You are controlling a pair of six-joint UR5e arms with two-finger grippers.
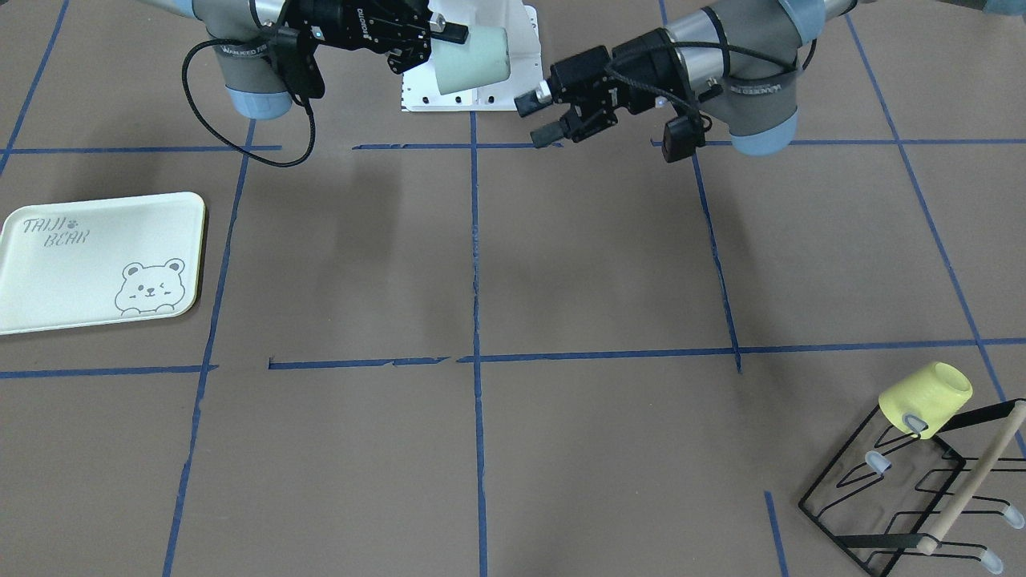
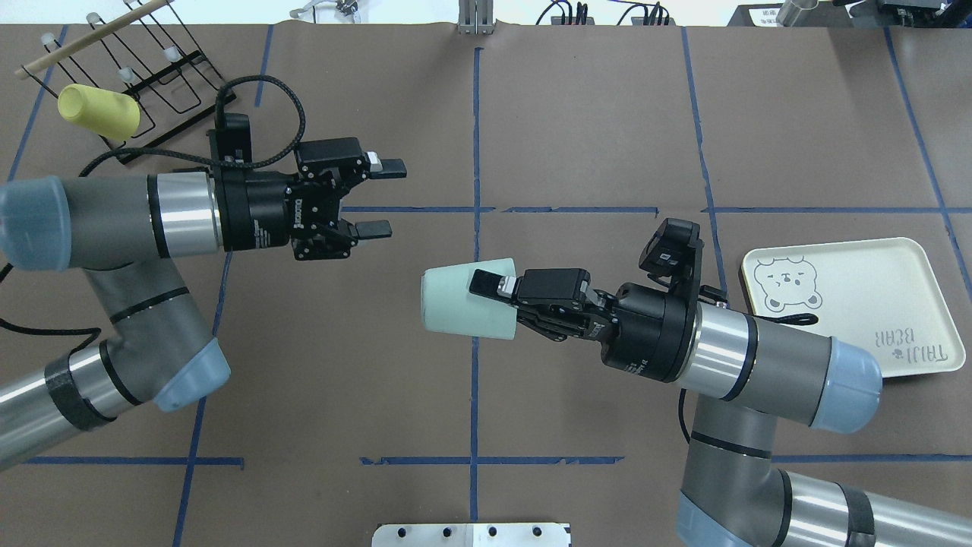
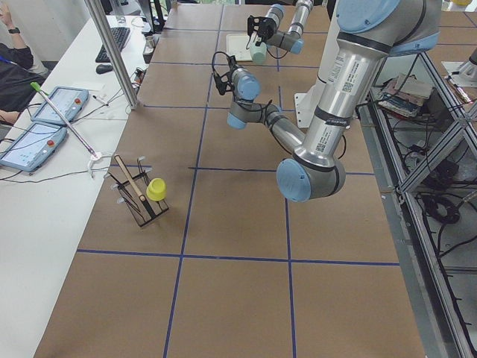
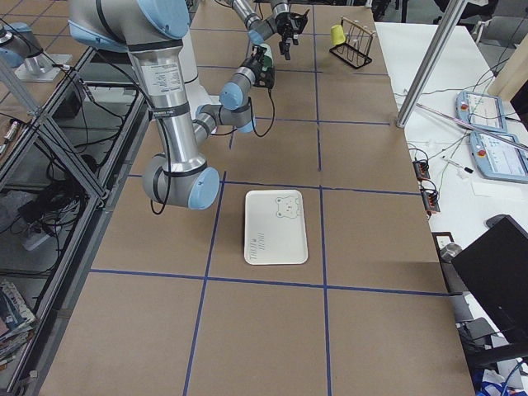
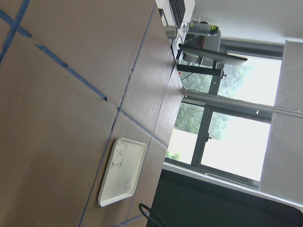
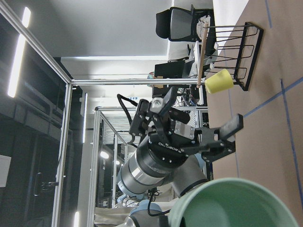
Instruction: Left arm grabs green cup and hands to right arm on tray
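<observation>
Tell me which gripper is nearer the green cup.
Right. The right gripper is clamped on the rim of the green cup, holding it sideways above the table. The left gripper is open and empty, facing the cup's base across a clear gap.

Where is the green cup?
In the overhead view the green cup is above the table centre, sideways in the right claw, facing the open left claw.

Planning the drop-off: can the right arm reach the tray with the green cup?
Probably yes: the tray lies bare on the right arm's own side, and nothing stands between it and the right gripper, shut on the green cup.
</observation>
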